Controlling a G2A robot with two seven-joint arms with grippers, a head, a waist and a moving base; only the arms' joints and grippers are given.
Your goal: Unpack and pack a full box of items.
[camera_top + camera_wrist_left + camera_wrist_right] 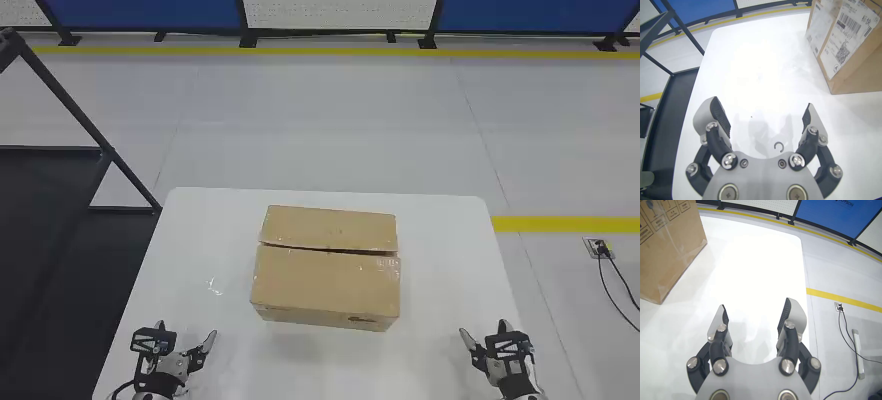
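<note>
Closed flaps of the brown cardboard box (326,268) hide its contents. Ahead of the left claw (762,103) and the right claw (755,303), the box runs off each wrist view's edge.

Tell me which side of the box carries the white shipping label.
The box end nearest the left gripper: a large white label covers much of it. The end nearest the right gripper shows brown cardboard with small black symbols.
</note>
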